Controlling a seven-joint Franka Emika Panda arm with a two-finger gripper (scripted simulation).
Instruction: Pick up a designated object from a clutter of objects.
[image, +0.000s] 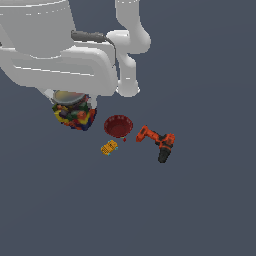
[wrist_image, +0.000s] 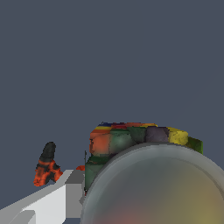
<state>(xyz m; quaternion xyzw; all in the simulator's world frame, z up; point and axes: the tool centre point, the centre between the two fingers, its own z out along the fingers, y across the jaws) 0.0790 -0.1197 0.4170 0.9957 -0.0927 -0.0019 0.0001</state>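
Observation:
The designated object, a squat tub of red, yellow, green and blue blocks with a greyish see-through lid, sits right under the white hand at the exterior view's left. My gripper (image: 74, 103) is around it and largely hidden by the arm. The tub takes up the lower right of the wrist view at very close range. One pale finger (wrist_image: 57, 199) lies against its side, and the other finger is out of view. The gripper looks shut on the tub. The rest of the clutter lies to the exterior view's right of it.
A red fluted bowl (image: 118, 126) stands just beside the tub. A small yellow-orange block (image: 109, 147) lies in front of the bowl. An orange-black power drill (image: 158, 141) lies further to the exterior view's right and also shows as the drill (wrist_image: 46, 166) in the wrist view.

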